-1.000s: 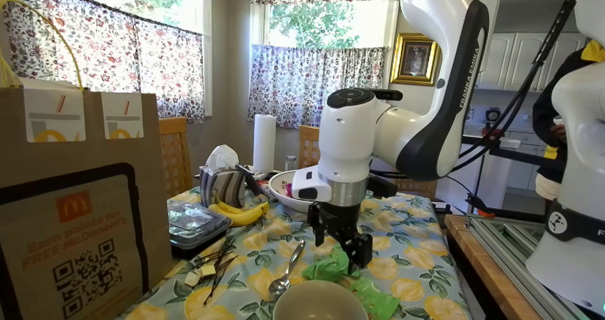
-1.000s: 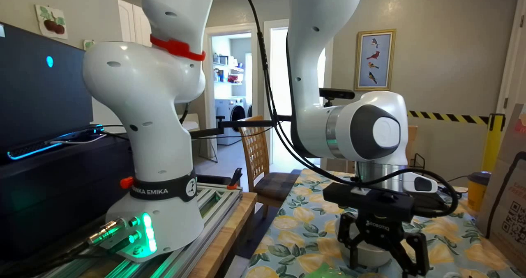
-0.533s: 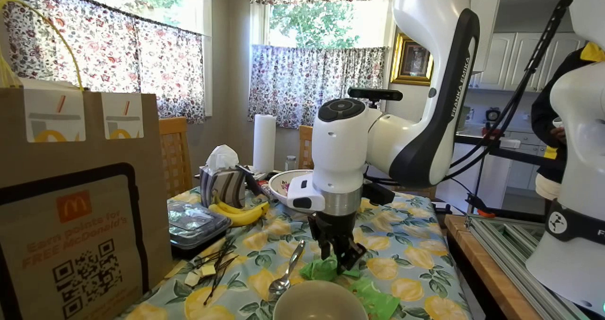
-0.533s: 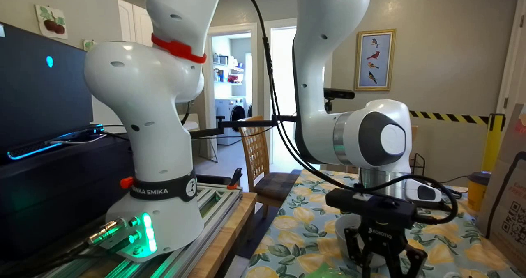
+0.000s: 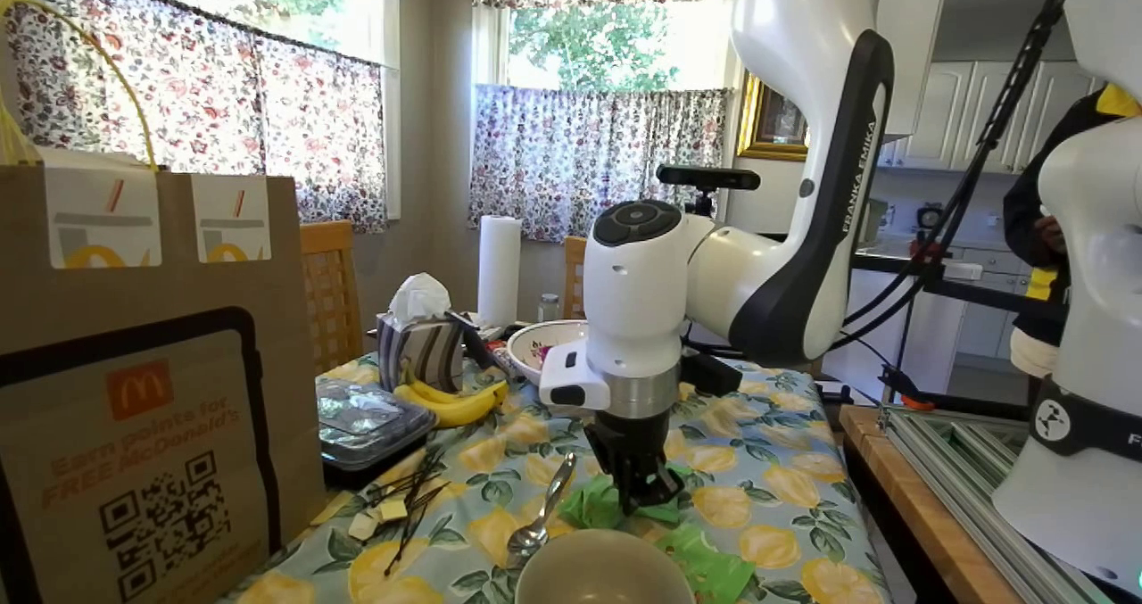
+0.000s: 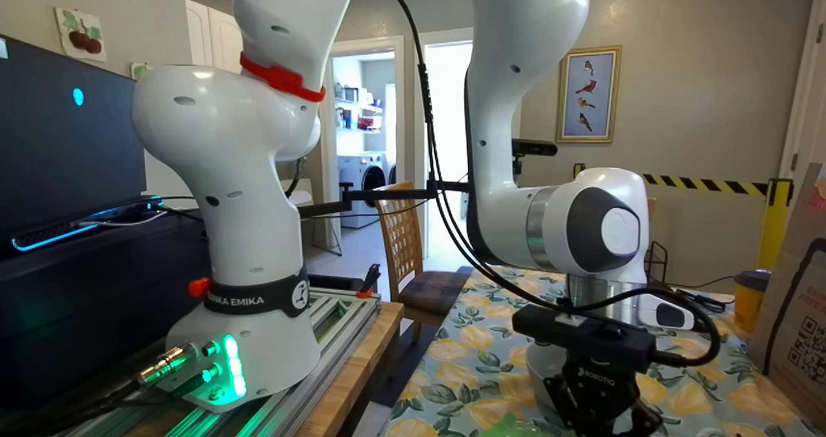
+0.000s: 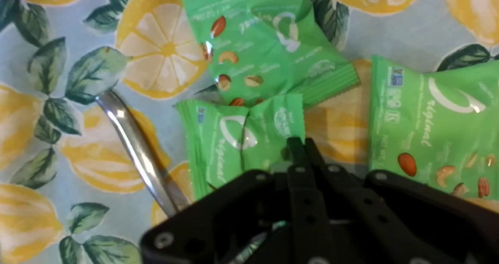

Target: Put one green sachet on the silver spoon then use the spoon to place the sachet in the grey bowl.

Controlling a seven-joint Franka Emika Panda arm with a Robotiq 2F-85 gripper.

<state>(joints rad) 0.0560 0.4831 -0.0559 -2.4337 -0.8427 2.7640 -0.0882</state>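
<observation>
Three lime-green sachets show in the wrist view: a near one, a far one and a right one. My gripper is shut, its fingertips almost meeting at the near sachet's right edge, with that edge pinched between them. That sachet's lower part is hidden behind the fingers. The silver spoon lies left of it, its bowl end covered by the gripper here; an exterior view shows the whole spoon. The grey bowl stands in front of the sachets, partly cut off by the frame.
On the table stand a tall paper bag, a plastic container, bananas, a striped tissue box and a white patterned bowl. Thin black strips lie left of the spoon. A yellow cup stands near the bag.
The gripper has gone from wide open to shut while moving down and slightly toward the spoon. A green sachet by its fingertips has shifted a little the same way.
</observation>
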